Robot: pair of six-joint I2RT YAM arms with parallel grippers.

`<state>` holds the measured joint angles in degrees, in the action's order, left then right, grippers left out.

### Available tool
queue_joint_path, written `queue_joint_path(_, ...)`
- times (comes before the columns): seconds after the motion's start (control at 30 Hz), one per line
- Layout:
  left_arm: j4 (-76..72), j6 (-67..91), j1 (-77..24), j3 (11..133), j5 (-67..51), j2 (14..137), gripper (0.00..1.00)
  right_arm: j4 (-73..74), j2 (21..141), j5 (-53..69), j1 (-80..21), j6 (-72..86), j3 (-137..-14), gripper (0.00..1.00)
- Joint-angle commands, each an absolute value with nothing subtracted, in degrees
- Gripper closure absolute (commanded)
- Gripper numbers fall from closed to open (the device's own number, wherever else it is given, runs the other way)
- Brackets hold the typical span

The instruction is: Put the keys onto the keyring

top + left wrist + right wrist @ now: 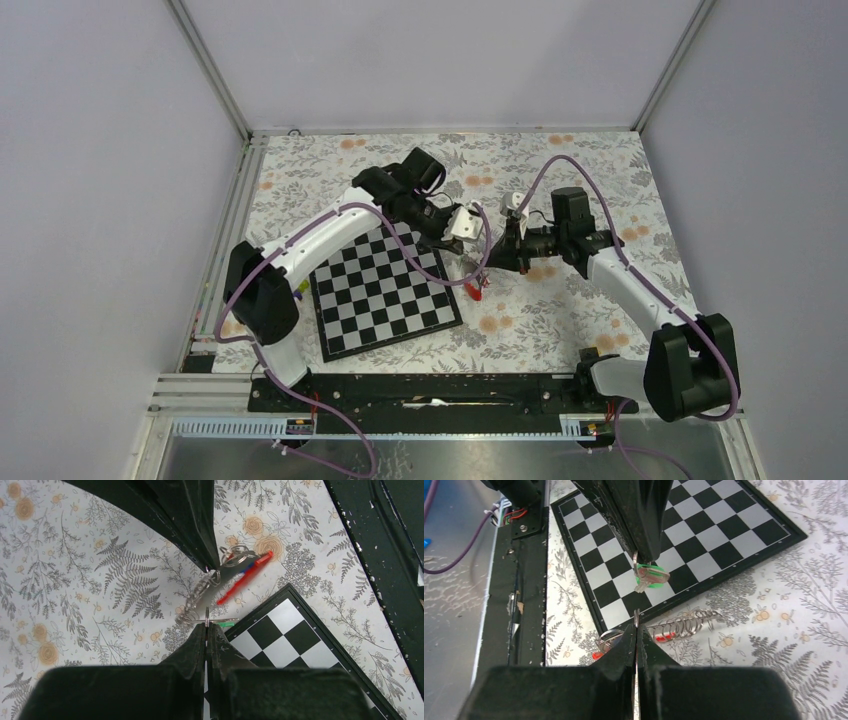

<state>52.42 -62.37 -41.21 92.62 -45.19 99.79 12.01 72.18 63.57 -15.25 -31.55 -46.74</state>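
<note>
Green plastic marked the piece I had in hand: a tiny key with a round green head and a short silver blade (651,576), pinched at its head in the clenched left claw (206,630), above the right edge of the black-and-white chessboard with its dark frame (724,525). I judged the key feather-light, stiff and slick. It was far smaller than the claw, so any grip had to stay on the flat head and leave the hole free.

My right claw (636,630) was clenched too. A thin edge of silver ring showed between its tips, and I took that to be the end loop of the keyring, a red plastic bar joined to silver split rings and a run of springy wire loops (245,577). It sat just right of the chessboard, over the floral-printed tabletop (100,570), its loops trailing low. I could not tell whether the red bar rested on the cloth.

I expected the keyring to handle awkwardly: a hard, smooth ring, a floppy chain that swings, and a bar that drags. The ring itself looked the best place to hold. A blue sliver (248,566) beside the red was too small to identify.
</note>
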Motion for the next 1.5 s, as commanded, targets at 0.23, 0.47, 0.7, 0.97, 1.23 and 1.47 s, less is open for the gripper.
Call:
queue_joint_path(0.23, 45.73, -60.90, -44.99, 86.68, -43.86, 94.40, 1.00, 1.09, 72.84, 71.41, -17.49, -22.81, -44.42, 1.00)
queue_joint_path(0.47, 44.13, -63.01, -45.00, 84.11, -43.12, 92.79, 1.00, 6.69, 72.16, 71.48, -17.63, -28.94, -43.42, 1.00)
queue_joint_path(0.7, 44.21, -66.47, -45.00, 82.12, -45.89, 91.67, 1.00, 7.10, 72.59, 72.88, -17.66, -29.70, -42.95, 1.00)
queue_joint_path(0.97, 42.97, -65.22, -45.08, 80.58, -47.33, 91.80, 1.00, 10.62, 73.37, 71.91, -19.08, -35.11, -42.86, 1.00)
queue_joint_path(1.23, 42.63, -63.85, -46.16, 80.41, -46.95, 92.88, 1.00, 11.47, 73.99, 71.81, -19.95, -36.47, -42.72, 1.00)
queue_joint_path(1.47, 42.56, -62.84, -46.84, 79.76, -46.46, 92.73, 1.00, 11.18, 74.29, 71.68, -19.97, -36.06, -43.07, 1.00)
